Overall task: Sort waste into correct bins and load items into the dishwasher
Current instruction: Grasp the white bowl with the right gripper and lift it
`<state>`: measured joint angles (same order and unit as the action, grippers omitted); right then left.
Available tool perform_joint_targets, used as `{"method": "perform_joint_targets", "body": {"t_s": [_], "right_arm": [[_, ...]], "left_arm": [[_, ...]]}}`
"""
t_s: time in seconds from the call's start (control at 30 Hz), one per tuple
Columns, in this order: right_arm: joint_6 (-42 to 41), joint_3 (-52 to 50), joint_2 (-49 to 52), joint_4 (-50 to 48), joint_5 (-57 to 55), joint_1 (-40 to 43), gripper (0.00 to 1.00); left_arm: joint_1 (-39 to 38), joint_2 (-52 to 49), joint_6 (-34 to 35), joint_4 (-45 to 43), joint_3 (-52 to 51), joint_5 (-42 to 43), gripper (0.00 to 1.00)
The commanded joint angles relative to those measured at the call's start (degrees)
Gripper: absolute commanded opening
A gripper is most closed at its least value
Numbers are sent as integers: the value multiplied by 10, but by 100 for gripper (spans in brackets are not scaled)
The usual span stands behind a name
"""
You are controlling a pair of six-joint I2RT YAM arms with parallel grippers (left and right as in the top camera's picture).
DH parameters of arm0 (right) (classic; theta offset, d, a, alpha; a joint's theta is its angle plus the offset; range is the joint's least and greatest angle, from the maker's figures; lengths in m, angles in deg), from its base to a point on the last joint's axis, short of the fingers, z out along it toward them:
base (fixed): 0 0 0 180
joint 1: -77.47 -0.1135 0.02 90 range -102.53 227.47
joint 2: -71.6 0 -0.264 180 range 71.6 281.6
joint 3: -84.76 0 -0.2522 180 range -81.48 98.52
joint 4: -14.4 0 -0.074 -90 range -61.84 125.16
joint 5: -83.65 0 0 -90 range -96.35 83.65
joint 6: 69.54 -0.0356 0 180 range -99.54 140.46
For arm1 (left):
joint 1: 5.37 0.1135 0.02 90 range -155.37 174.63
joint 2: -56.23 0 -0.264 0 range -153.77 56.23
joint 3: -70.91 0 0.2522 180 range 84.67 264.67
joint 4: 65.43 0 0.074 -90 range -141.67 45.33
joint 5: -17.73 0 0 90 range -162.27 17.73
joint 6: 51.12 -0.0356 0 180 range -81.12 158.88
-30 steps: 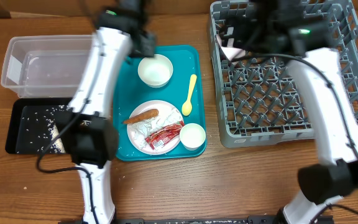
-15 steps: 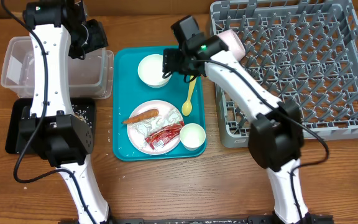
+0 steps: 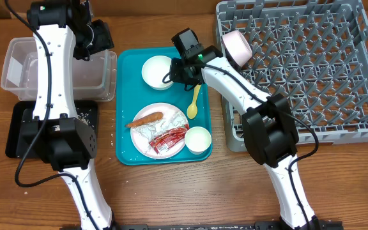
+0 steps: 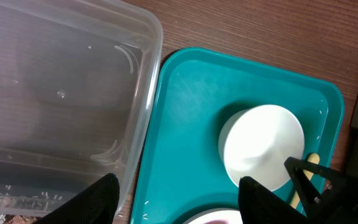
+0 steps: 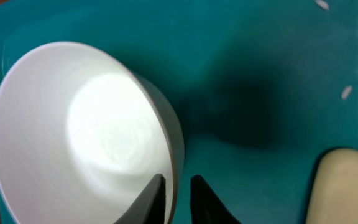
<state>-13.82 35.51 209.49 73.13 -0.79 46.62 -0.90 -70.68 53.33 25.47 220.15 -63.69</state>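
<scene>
A white bowl [image 3: 158, 71] [image 5: 86, 137] sits at the back of the teal tray [image 3: 128, 96]. My right gripper [image 3: 179, 71] [image 5: 178, 186] is shut on its right rim, one finger inside and one outside. The yellow spoon [image 3: 193, 101] [image 5: 340, 186] lies just right of it. My left gripper [image 3: 98, 38] [image 4: 179, 186] hangs open and holds nothing, above the edge between the clear tub [image 3: 56, 70] [image 4: 61, 93] and the tray. On the plate [image 3: 171, 115] lie the orange stick [image 3: 147, 119], crumpled paper [image 3: 147, 134] and red wrapper [image 3: 169, 140]. A pink bowl [image 3: 237, 48] leans in the grey rack [image 3: 337, 96].
A small white cup [image 3: 197, 139] stands at the tray's front right corner. The black tray [image 3: 27, 131], sprinkled with rice grains, lies in front of the clear tub. The rack's left wall is close to the tray's right edge.
My right arm came from the rack to the white bowl and its jaws closed on the rim. The left arm swung left to the tub's edge.
</scene>
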Motion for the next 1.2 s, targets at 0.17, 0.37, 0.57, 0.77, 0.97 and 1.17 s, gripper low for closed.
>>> {"method": "perform_joint_targets", "body": {"t_s": [0.17, 0.37, 0.57, 0.77, 0.97, 1.17], "right_arm": [[15, -7, -3, 9, -15, -2, 4], [82, 63, -60, 113, -26, 23, 4], [92, 114, -206, 239, -146, 47, 4], [64, 114, -358, 375, -324, 73, 4], [-64, 112, -412, 521, -542, 70, 4], [-105, 21, -389, 514, -617, 68, 4]], "left_arm": [[-8, 2, -12, 0, -8, -2, 67], [-8, 2, -12, 0, -8, -2, 72], [-10, 2, -12, 0, -8, -2, 72], [-11, 2, -12, 0, -8, -2, 75], [-12, 2, -12, 0, -8, 0, 74], [-12, 2, -7, -10, -8, 0, 74]]}}
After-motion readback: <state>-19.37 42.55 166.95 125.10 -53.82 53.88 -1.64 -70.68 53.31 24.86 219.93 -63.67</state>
